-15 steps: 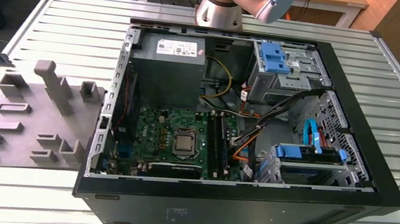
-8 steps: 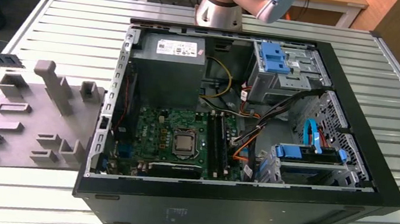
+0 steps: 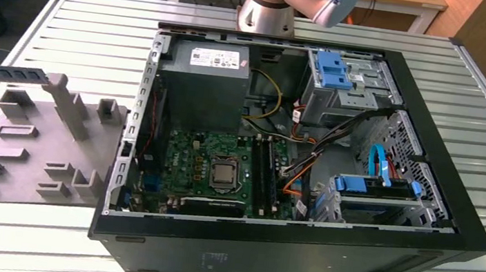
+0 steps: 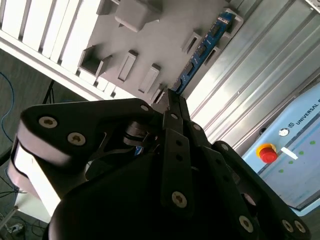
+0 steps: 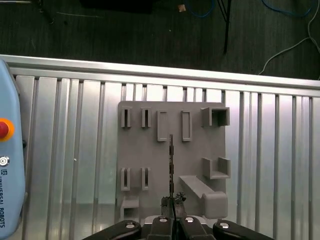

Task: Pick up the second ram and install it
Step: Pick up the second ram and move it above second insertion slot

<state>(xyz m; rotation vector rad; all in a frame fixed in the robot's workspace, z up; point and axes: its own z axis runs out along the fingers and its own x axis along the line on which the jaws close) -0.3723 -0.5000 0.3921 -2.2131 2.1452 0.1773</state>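
The second ram (image 4: 202, 50) is a long thin stick with dark chips, and my gripper (image 4: 172, 100) is shut on one end of it. It hangs in the air over the grey fixture plate (image 4: 160, 35). In the first wrist view the ram (image 5: 171, 165) shows edge-on, rising from between my gripper's fingertips (image 5: 172, 212) above the plate (image 5: 150, 160). In the exterior view the ram (image 3: 14, 73) lies level at the far left, over the back of the plate (image 3: 37, 149). The black memory slots (image 3: 262, 177) sit on the green motherboard (image 3: 207, 163) inside the open case.
The open computer case (image 3: 286, 239) lies on the slatted metal table (image 3: 81, 19), to the exterior view's right of the plate. Raised grey blocks and holders stand on the plate. A teach pendant (image 5: 7, 165) with a red button lies on the table. Cables and drive cages crowd the case.
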